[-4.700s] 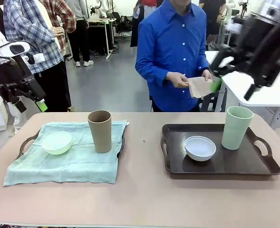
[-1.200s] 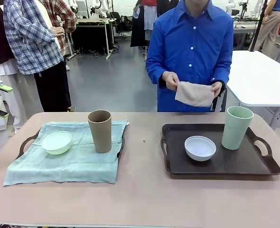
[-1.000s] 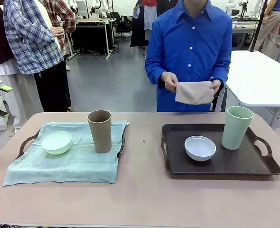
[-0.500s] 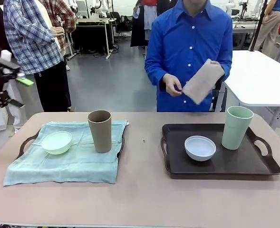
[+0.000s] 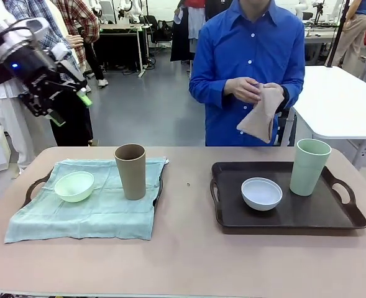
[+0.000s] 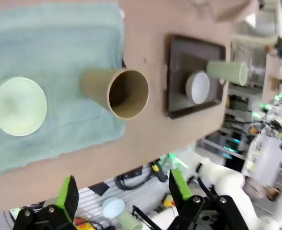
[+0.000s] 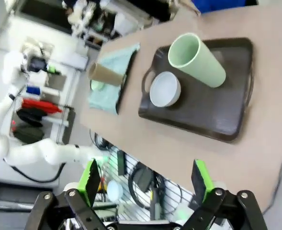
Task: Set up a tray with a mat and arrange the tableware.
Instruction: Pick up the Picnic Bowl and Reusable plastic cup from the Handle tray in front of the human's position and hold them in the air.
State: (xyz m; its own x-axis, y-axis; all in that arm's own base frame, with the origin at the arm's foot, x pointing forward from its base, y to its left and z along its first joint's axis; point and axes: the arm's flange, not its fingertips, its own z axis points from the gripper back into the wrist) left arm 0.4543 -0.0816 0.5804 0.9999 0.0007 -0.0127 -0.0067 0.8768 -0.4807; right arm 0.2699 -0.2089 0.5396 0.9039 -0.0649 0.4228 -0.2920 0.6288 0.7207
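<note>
A mint green bowl [image 5: 74, 185] and a brown cup [image 5: 130, 171] stand on a teal mat [image 5: 89, 214] that covers the left tray [image 5: 36, 185]. On the bare dark right tray [image 5: 307, 214] are a white bowl [image 5: 261, 192] and a pale green cup [image 5: 310, 166]. The person in blue holds a beige cloth [image 5: 259, 117] in both hands behind that tray. My left gripper [image 5: 69, 108] hangs open, high above the table's far left corner. In its wrist view the left gripper [image 6: 123, 191] is empty, with the brown cup [image 6: 117, 91] far below. My right gripper [image 7: 145, 180] is open and empty, high off the table's near right edge.
Bare tabletop [image 5: 186, 186] lies between the two trays and along the near edge. A white table [image 5: 338, 99] stands at the back right. Other people [image 5: 71, 37] stand behind the left side.
My left arm has swung in from the left edge, up and toward the table. The person has brought both hands together and the beige cloth now hangs down.
</note>
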